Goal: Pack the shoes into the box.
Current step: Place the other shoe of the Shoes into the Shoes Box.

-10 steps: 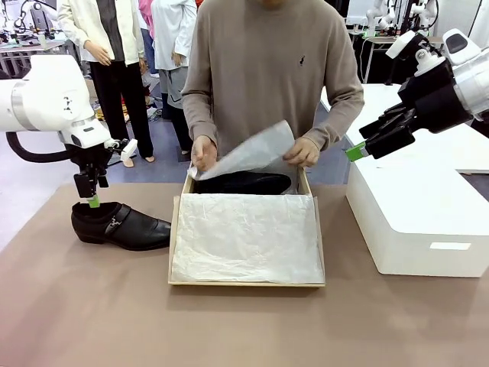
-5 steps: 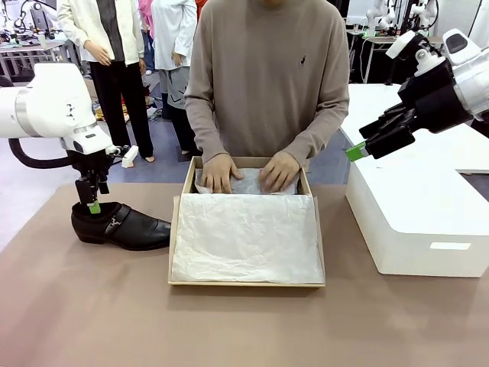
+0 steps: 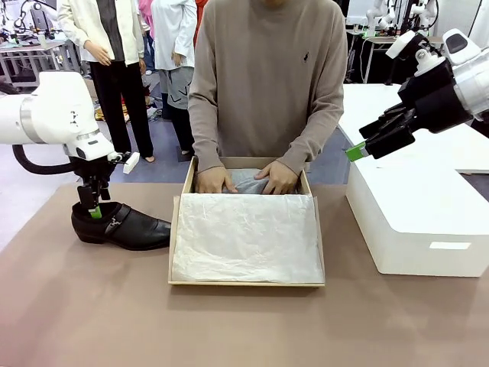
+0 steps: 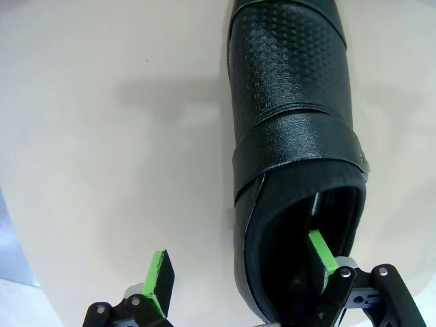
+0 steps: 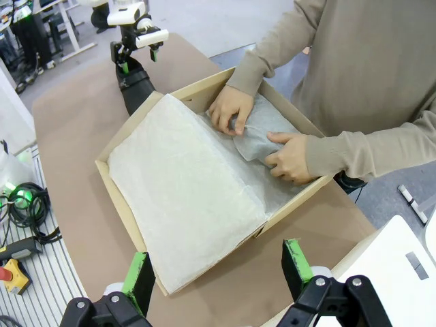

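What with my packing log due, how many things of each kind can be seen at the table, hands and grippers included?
Black shoe: 1 in plain sight
Cardboard box: 1
White block: 1
Grippers: 2, left gripper and right gripper
Person's hands: 2, one hand and the other hand
Total: 7

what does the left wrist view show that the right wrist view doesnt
Left wrist view: the left gripper open astride the shoe at its heel wall, one pad inside the opening, the other outside. Right wrist view: the person's hands pressing tissue paper into the far end of the box, with the open right gripper in the foreground. Both: that shoe on the brown table, left gripper at its heel.
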Tool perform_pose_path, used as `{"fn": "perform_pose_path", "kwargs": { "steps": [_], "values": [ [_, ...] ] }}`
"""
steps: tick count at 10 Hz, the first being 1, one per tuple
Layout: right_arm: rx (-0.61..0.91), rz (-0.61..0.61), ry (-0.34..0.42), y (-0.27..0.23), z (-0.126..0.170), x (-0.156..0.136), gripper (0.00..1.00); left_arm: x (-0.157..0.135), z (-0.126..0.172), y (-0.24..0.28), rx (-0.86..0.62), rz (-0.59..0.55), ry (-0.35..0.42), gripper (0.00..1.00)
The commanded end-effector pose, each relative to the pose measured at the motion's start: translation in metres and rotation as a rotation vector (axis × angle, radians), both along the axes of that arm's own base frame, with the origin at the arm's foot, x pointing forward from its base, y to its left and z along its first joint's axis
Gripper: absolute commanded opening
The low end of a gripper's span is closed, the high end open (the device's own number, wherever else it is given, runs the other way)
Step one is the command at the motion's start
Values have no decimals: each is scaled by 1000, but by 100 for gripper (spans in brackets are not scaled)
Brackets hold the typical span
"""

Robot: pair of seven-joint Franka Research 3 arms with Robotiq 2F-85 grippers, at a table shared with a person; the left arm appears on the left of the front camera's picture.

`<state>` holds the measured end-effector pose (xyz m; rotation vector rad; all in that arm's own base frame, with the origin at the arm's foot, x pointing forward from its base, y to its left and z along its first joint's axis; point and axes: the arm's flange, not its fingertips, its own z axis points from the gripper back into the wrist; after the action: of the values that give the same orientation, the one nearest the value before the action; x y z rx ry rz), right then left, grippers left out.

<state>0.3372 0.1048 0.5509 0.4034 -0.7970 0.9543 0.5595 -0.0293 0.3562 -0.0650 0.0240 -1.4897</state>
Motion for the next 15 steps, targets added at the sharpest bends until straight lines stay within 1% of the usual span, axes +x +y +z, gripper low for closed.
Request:
{"fn": "perform_pose_path", "kwargs": {
  "steps": [1, 5, 6, 11, 12, 15],
  "values": [
    [16, 13, -2, 0, -1, 2, 100, -2, -7, -1, 8, 21, 12, 100],
    [16, 13, -2, 0, -1, 2, 100, -3, -20, -4, 7, 37, 35, 100],
    [16, 13, -2, 0, -1, 2, 100, -2, -22, -4, 5, 33, 58, 100],
    [16, 13, -2, 0, -1, 2, 100, -2, -22, -3, 14, 29, 71, 8],
    [16, 13, -2, 0, -1, 2, 100, -2, -22, -3, 15, 29, 69, 0],
    [16, 13, -2, 0, -1, 2, 100, -5, -16, -6, 19, 15, 57, 0]
  ]
}}
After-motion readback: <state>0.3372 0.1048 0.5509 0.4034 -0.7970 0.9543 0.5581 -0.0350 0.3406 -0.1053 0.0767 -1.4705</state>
